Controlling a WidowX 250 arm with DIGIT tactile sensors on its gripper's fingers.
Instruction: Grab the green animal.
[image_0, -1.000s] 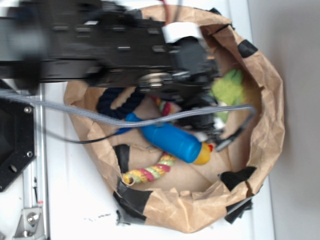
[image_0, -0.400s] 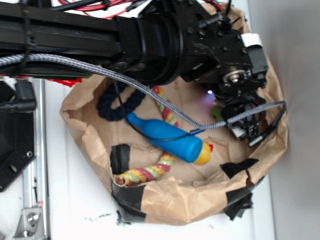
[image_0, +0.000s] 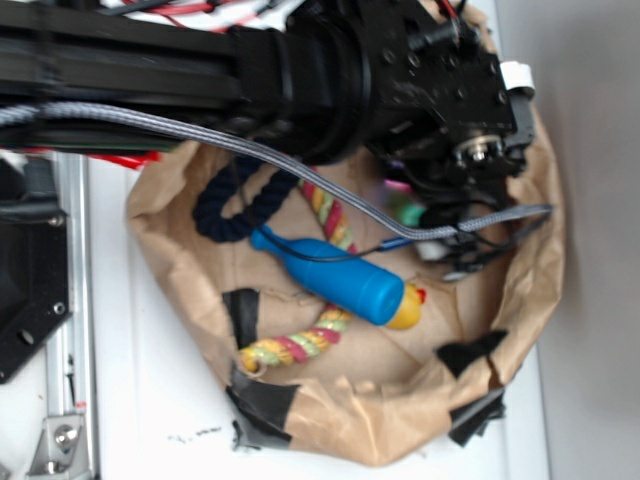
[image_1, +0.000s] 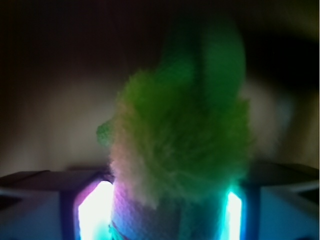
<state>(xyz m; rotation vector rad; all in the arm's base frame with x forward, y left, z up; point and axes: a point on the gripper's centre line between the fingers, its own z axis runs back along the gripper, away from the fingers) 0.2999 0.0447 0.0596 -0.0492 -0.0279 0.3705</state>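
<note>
Brown paper bag (image_0: 350, 425) holds a dark blue rope (image_0: 235, 205), a blue bottle (image_0: 335, 280) and, far right, the green animal (image_0: 408, 212). The gripper (image_0: 440, 215) has dropped over it since a second ago. Fuzzy green now sits between both fingers (image_1: 40, 205), so the gripper looks closed on it.

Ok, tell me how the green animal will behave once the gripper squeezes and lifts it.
The green animal looks fuzzy and plush, so it will probably squash between the fingers rather than resist. It likely weighs little for its bulk. Its fur may slip somewhat.
</note>
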